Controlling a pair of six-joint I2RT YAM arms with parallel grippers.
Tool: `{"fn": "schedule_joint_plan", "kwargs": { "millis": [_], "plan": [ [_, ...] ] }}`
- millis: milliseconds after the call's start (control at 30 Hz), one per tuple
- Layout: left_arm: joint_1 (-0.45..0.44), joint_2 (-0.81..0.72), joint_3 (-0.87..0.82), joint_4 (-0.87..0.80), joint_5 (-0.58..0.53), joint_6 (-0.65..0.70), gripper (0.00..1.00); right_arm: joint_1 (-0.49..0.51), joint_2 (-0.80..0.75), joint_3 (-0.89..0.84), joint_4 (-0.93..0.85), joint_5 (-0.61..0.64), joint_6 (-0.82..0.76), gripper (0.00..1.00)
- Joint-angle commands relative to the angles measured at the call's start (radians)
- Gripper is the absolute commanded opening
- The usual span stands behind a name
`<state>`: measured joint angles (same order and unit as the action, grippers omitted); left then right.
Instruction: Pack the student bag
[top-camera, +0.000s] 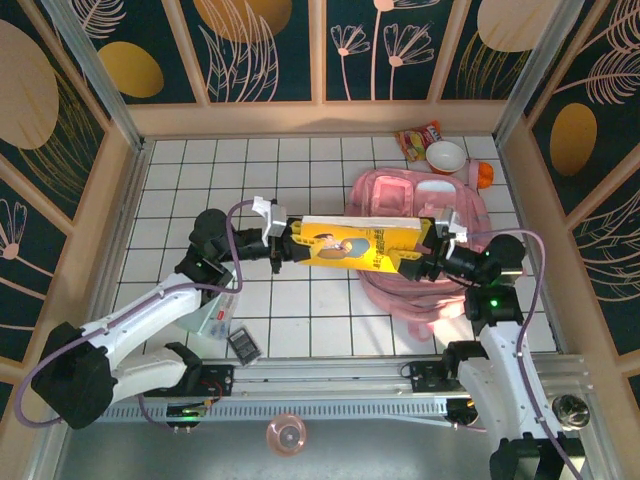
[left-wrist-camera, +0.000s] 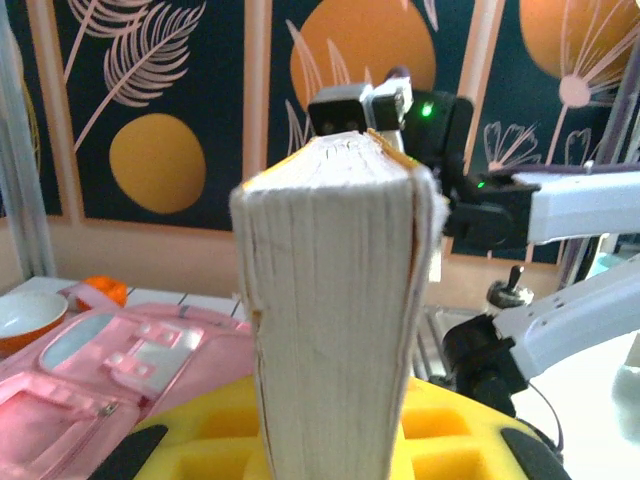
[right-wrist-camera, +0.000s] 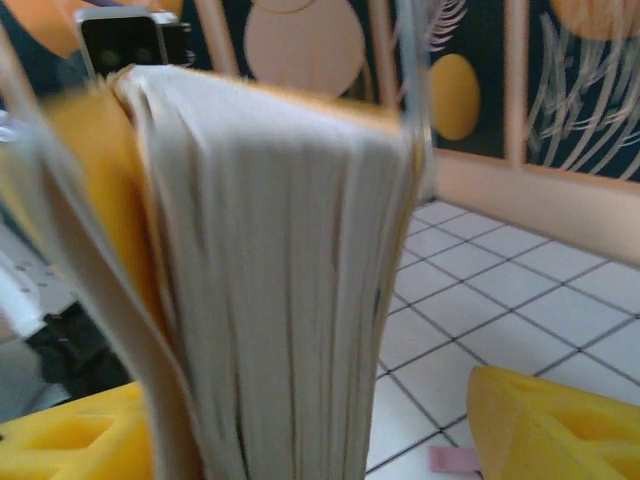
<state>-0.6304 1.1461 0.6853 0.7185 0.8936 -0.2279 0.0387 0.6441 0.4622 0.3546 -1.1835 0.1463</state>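
Left tool (top-camera: 292, 243) clamped, right tool (top-camera: 420, 248) still closing.

White arm links (top-camera: 150, 312), black joints (top-camera: 208, 232), purple cables (top-camera: 541, 262), green lights (top-camera: 492, 301)

Glossy cover, matt rough paper edges on book (top-camera: 355, 245); soft cloth, translucent plastic panels on student bag (top-camera: 385, 195); smooth tiles on table (top-camera: 200, 180).

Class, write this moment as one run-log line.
left gripper: shut on book | right gripper: closing on book | book: aloft, partly over student bag
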Motion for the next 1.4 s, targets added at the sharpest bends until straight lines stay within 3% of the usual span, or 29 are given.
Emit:
{"fn": "schedule_joint_plan", "kwargs": {
  "millis": [0,200,267,300,367,433,500,633,700,767,933,1200,1367],
  "plan": [
    [0.004,0.021,0.053,0.213,0.038,-0.096,0.00,-0.001,0.045,0.016,0.119,-0.160,0.119,0.66],
    [0.002,0.100,0.093,0.172,0.053,-0.087,0.10,0.018,0.083,0.104,0.020,-0.214,0.060,0.42],
    [-0.005,0.125,0.111,0.143,0.055,-0.066,0.11,0.019,0.100,0.128,-0.002,-0.234,0.055,0.20],
    [-0.008,0.136,0.123,0.111,0.044,-0.043,0.14,0.018,0.111,0.145,-0.029,-0.232,0.048,0.01],
    [-0.012,0.148,0.153,0.008,-0.008,0.023,0.34,0.001,0.125,0.193,-0.132,-0.175,0.024,0.00],
    [-0.016,0.150,0.193,-0.129,-0.157,0.099,0.64,-0.054,0.126,0.230,-0.217,-0.076,0.028,0.00],
    [-0.017,0.149,0.215,-0.197,-0.261,0.173,0.72,-0.125,0.108,0.244,-0.238,0.058,0.108,0.00],
    [-0.066,0.168,0.248,-0.316,-0.428,0.390,0.77,-0.230,0.074,0.289,-0.365,0.419,0.243,0.00],
    [-0.115,0.219,0.281,-0.425,-0.477,0.530,0.78,-0.249,0.080,0.348,-0.514,0.641,0.275,0.00],
    [-0.174,0.286,0.354,-0.524,-0.524,0.645,0.79,-0.251,0.084,0.390,-0.611,0.780,0.291,0.00],
    [-0.319,0.483,0.465,-0.611,-0.645,0.837,0.86,-0.250,0.058,0.398,-0.670,0.923,0.297,0.00],
    [-0.429,0.769,0.677,-0.691,-0.688,0.960,0.88,-0.250,0.031,0.384,-0.705,0.923,0.311,0.00],
    [-0.460,0.896,0.766,-0.695,-0.779,0.962,0.89,-0.250,0.028,0.371,-0.712,0.905,0.314,0.00]
  ]
}}
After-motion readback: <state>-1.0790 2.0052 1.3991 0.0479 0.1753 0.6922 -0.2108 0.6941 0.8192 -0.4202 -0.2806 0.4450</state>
